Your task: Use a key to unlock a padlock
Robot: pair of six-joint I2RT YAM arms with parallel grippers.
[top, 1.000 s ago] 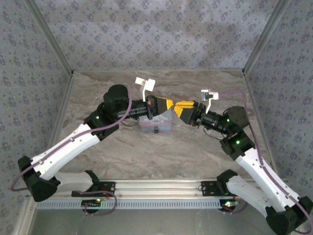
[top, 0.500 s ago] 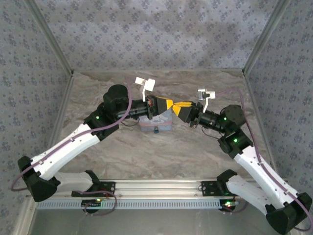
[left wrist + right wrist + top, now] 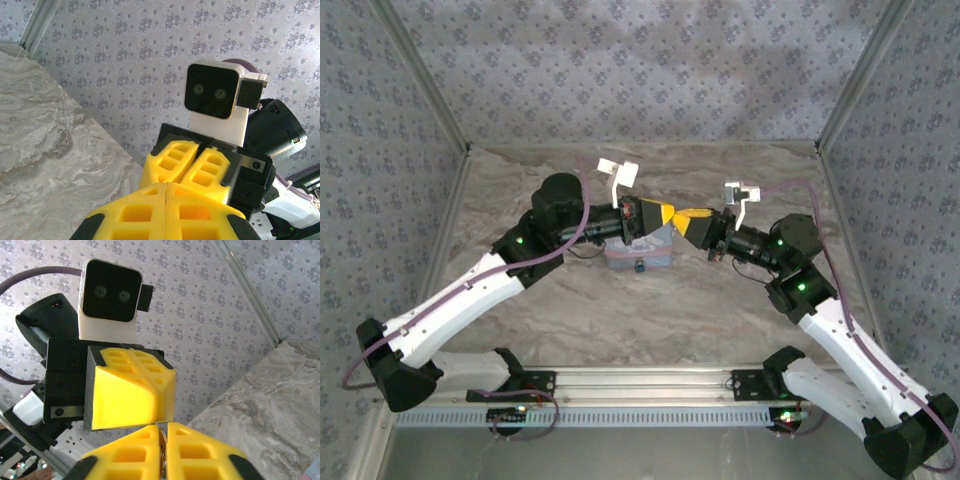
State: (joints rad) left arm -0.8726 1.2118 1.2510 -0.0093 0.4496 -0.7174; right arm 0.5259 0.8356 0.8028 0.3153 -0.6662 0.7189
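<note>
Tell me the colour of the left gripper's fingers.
Bright yellow. The fingers of the left gripper show best in the left wrist view.

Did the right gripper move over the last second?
Yes. The right gripper shifted slightly left, closer to the pale blue tin and the left gripper.
</note>
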